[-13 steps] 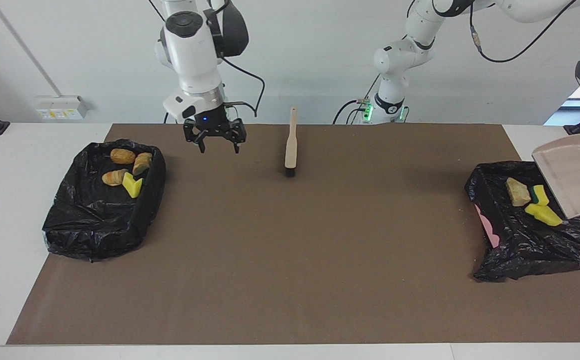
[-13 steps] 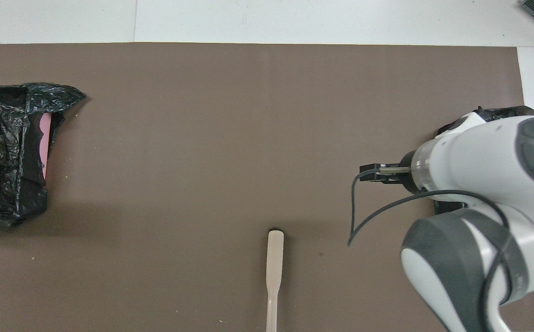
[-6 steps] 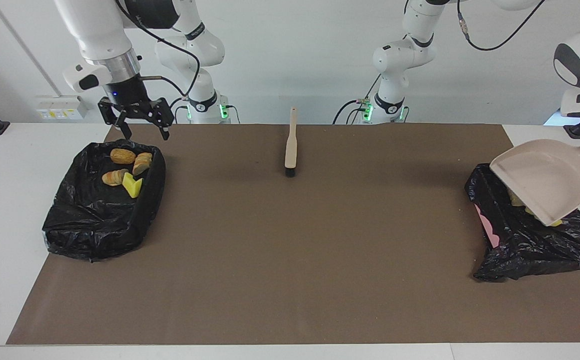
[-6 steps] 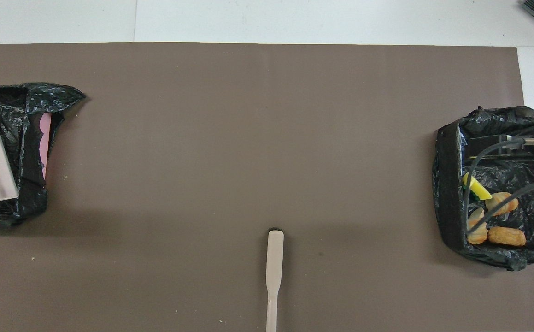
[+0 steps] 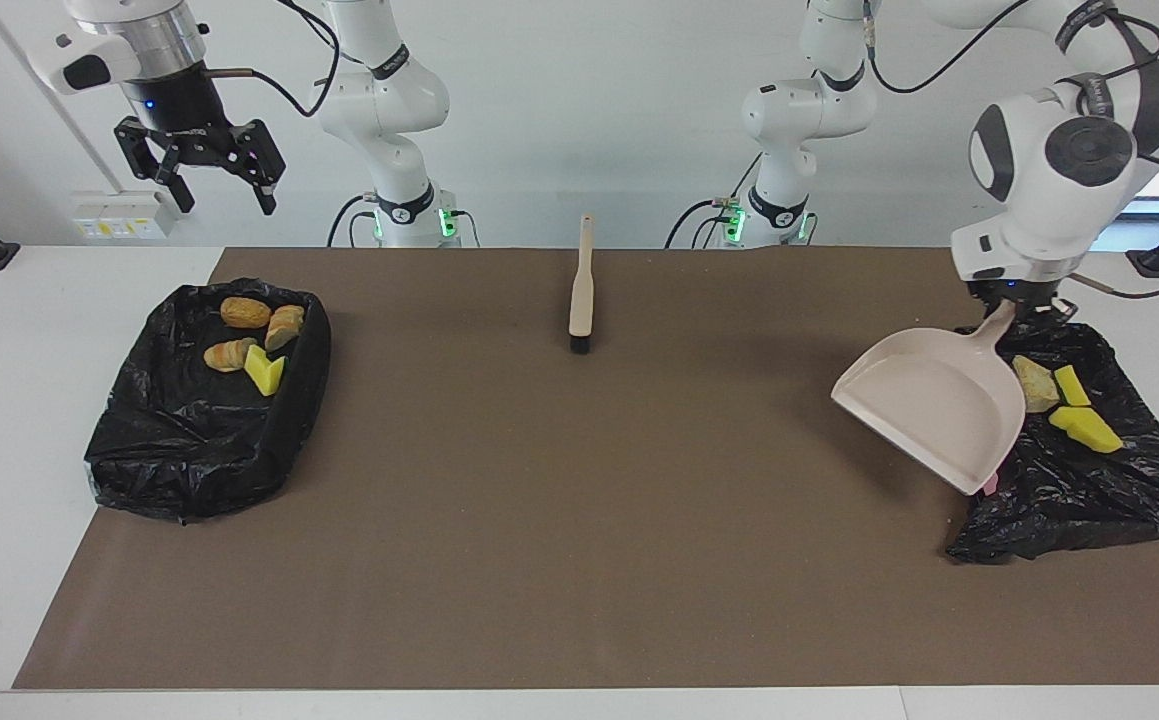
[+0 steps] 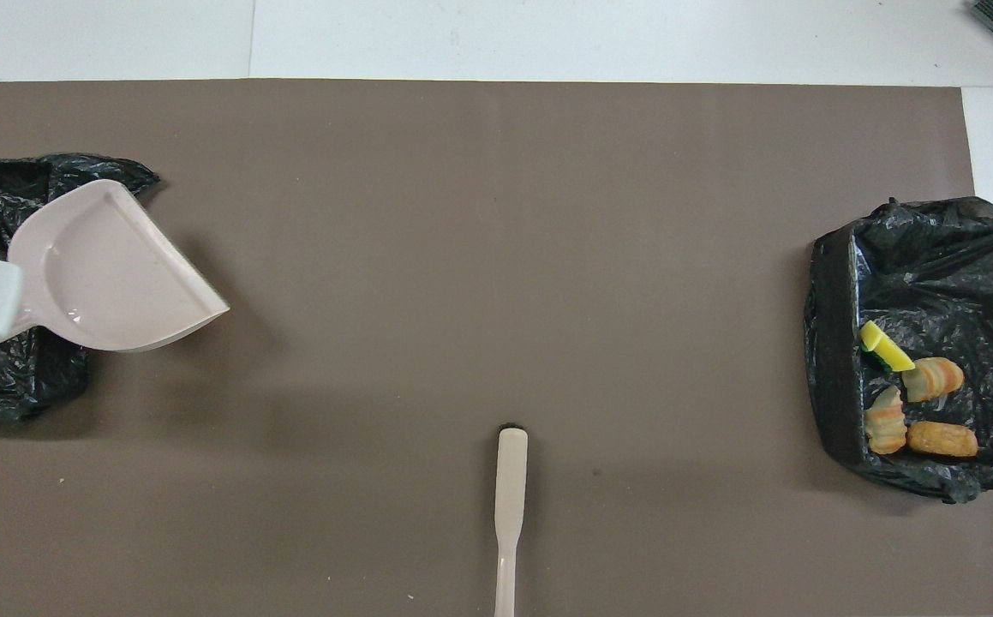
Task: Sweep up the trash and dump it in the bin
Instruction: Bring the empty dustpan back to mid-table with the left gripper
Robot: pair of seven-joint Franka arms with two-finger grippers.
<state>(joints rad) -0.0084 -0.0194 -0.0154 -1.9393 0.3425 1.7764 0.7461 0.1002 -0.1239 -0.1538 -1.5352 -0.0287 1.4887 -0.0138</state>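
Your left gripper [image 5: 1022,300] is clamping the handle of the dustpan [image 5: 934,405], fingers closed tight on it, and is holding it in the air. The pan is tilting over the edge of the bin [image 5: 1089,490] at the left arm's end of the table, its open mouth pointing toward the middle of the mat [image 5: 579,500]. The pan is showing nothing inside.

Your right gripper [image 5: 201,172] is hanging high above the table's edge near the right arm's base, fingers spread wide and gripping nothing.

The trash is sitting in two bins. In the bin under the dustpan you are looking at a tan lump [image 5: 1035,384] and yellow sponge pieces [image 5: 1085,428]. In the second bin [image 5: 199,440], at the right arm's end, three bread-like lumps [image 5: 244,313] and a yellow wedge [image 5: 265,370] are lying together in the part nearest the robots.

The brush [image 5: 581,290] is lying flat on the mat, midway between the bins, untouched, bristle end pointing away from the robots.
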